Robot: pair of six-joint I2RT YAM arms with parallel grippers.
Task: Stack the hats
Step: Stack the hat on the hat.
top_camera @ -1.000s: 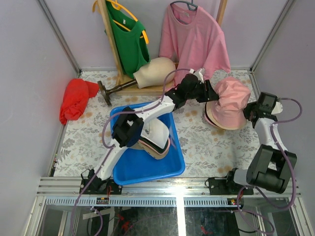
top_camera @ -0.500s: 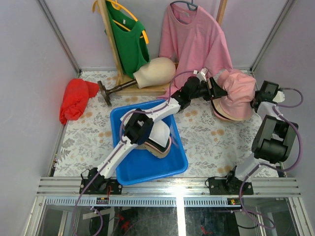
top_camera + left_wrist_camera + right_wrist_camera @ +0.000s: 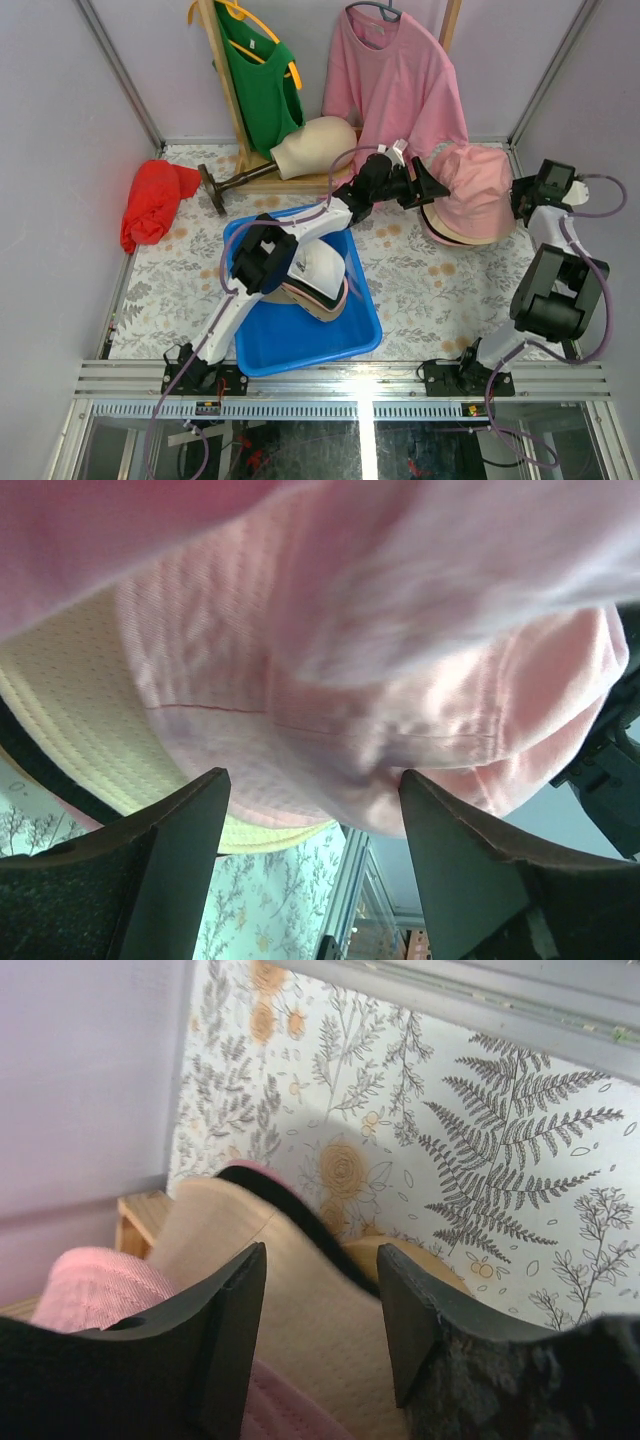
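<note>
A pink bucket hat (image 3: 478, 190) lies on top of a tan-brimmed hat (image 3: 448, 234) at the back right of the table. My left gripper (image 3: 432, 186) is at this pile's left edge, open. In the left wrist view the pink hat (image 3: 330, 680) and a cream brim (image 3: 70, 720) sit just above the open left gripper (image 3: 310, 780). My right gripper (image 3: 520, 200) is at the pile's right edge, open. In the right wrist view the right gripper (image 3: 320, 1255) has the tan brim (image 3: 300, 1310) just beyond it. More hats, a white cap (image 3: 322, 265) on top, lie in the blue bin (image 3: 360, 335).
A cream mannequin head (image 3: 315, 145) on its stand lies toppled at the back by a wooden rack. A red cloth bundle (image 3: 150, 205) sits at the back left. A green top (image 3: 262, 85) and a pink shirt (image 3: 395, 80) hang behind. My left arm stretches across the bin.
Both grippers have opened. The pink hat, held up and bunched between them earlier, now rests spread on the tan hat. My right gripper has moved back and to the right.
</note>
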